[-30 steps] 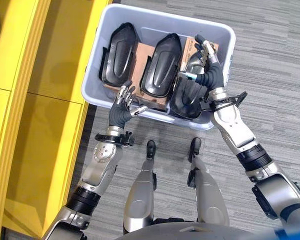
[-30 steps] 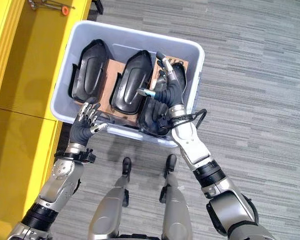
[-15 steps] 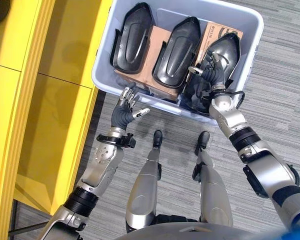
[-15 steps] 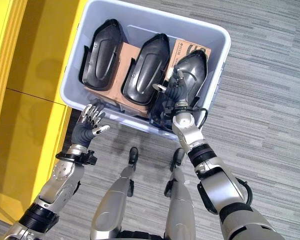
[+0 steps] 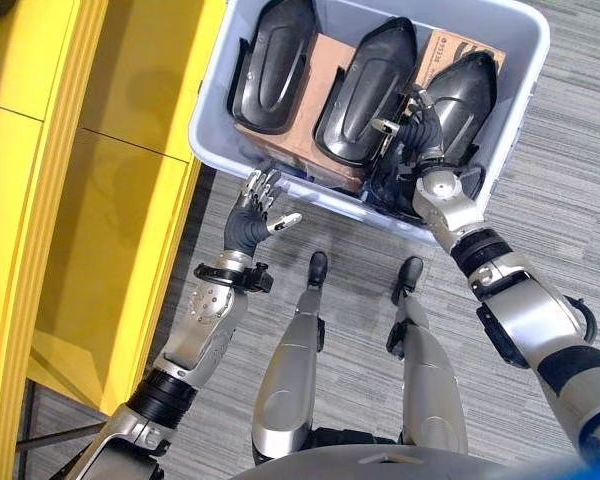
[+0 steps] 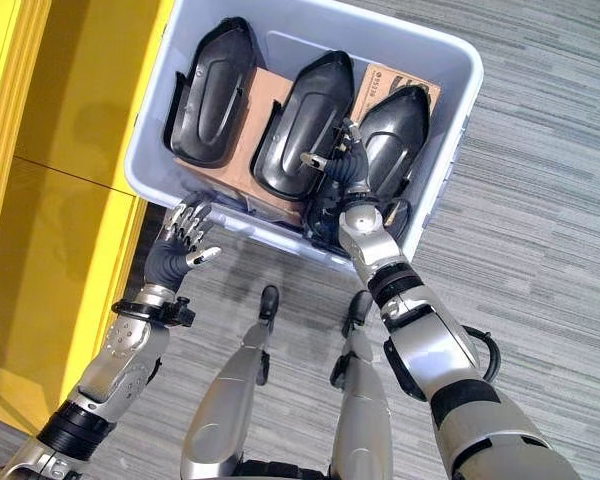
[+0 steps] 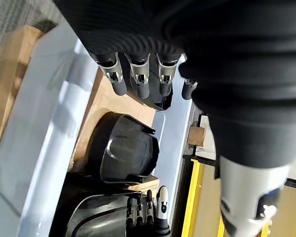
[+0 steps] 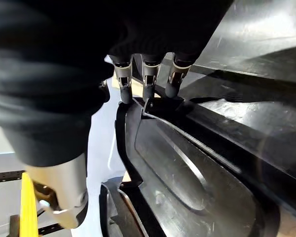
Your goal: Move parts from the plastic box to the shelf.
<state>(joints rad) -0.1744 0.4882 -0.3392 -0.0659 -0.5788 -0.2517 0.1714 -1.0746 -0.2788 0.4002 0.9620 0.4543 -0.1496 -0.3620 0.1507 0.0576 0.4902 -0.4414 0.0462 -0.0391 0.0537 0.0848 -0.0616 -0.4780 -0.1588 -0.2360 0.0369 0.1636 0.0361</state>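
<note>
The pale blue plastic box (image 5: 320,200) stands on the floor ahead of me. Three black moulded parts lean in it on brown cartons (image 5: 305,115): a left part (image 5: 270,60), a middle part (image 5: 365,85) and a right part (image 5: 465,95). My right hand (image 5: 420,135) is down inside the box between the middle and right parts. Its fingers (image 8: 145,81) are straight, their tips on the rim of a black part (image 8: 187,168), the thumb held apart. My left hand (image 5: 255,215) hovers open just outside the box's near wall, touching nothing.
The yellow shelf (image 5: 80,200) runs along my left side, close to the box's left wall. Grey carpet lies to the right of the box. The left wrist view looks over the box wall (image 7: 54,123) at a black part (image 7: 126,155).
The camera has shifted. My right hand has dropped from above the right part into the gap between the middle and right parts. The left hand stays by the near wall.
</note>
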